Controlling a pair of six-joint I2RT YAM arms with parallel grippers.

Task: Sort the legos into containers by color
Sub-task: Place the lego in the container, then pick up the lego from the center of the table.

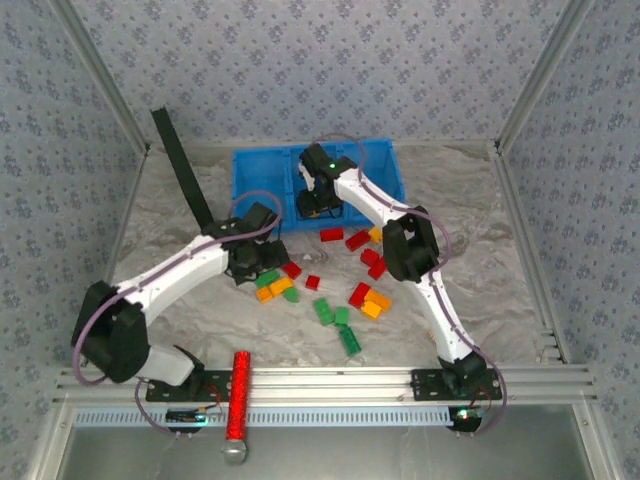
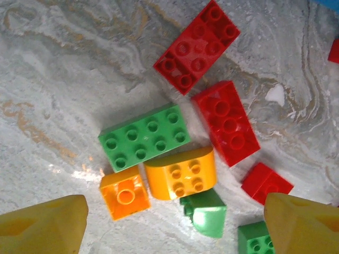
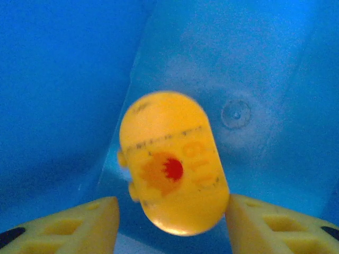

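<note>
Red, orange and green legos (image 1: 330, 290) lie scattered on the marbled table in front of the blue three-compartment bin (image 1: 262, 170). My left gripper (image 1: 256, 268) (image 2: 175, 214) hangs open over a cluster: a green flat brick (image 2: 144, 137), a rounded orange brick (image 2: 180, 173), a small orange brick (image 2: 125, 193), a green sloped piece (image 2: 207, 212) and red bricks (image 2: 226, 123). Nothing is between its fingers. My right gripper (image 1: 318, 205) (image 3: 172, 211) is inside the bin (image 3: 63, 79), open. A blurred rounded yellow brick (image 3: 172, 164) sits between its fingers, touching the right one, with a gap at the left.
A long red studded bar (image 1: 239, 395) lies on the near rail by the left arm's base. A black strap (image 1: 185, 170) leans at the back left. Metal frame posts and patterned walls enclose the table.
</note>
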